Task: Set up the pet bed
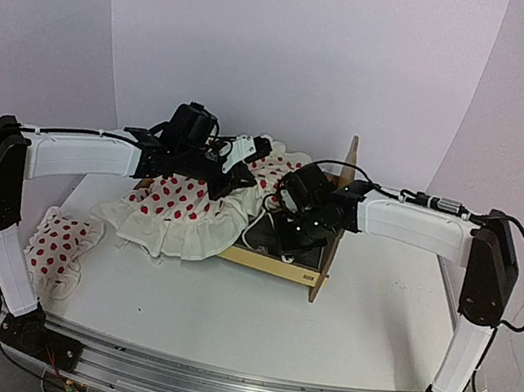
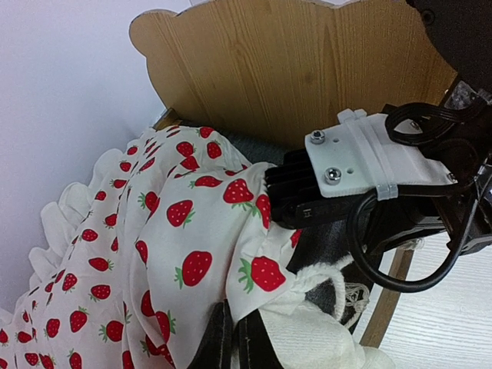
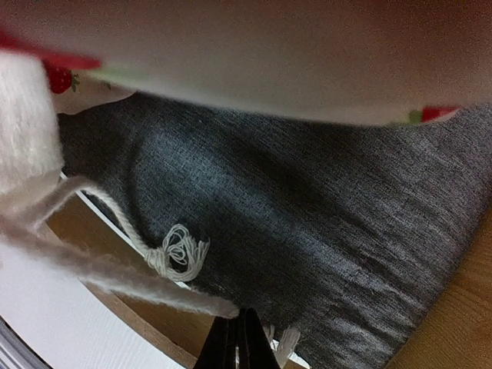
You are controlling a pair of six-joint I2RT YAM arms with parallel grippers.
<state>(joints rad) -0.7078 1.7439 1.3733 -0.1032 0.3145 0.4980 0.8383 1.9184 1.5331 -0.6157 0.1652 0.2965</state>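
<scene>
Inspecting from the remote station, I find the pet bed [image 1: 275, 264] on the table [image 1: 220, 321], toward the far edge and a little right of centre. Its headboard [image 2: 292, 69] stands upright at the end facing the right edge.

Both grippers are over the bed. The right gripper [image 3: 237, 321] sits low inside the frame, just above the mattress pad [image 3: 307, 215], with its jaws clenched. A white cord [image 3: 173, 254] with a knotted tassel lies across the pad and runs up to the fingertips; I cannot tell whether it is pinched. The left gripper [image 2: 231, 332] is over the middle of the bed, left of the right one. Its jaws are likewise pressed together, with cloth lying over the tips. I cannot tell whether any cloth is caught between them.

The frame is light plywood with a scalloped top to the headboard and visible grain. The pad is dark grey knit, partly exposed.

A cream ruffled cloth [image 1: 179, 207], printed with red strawberries, covers the bed's left part and spills onto the table toward the left edge. A small matching pillow [image 1: 60, 247] lies apart, near the left edge.
</scene>
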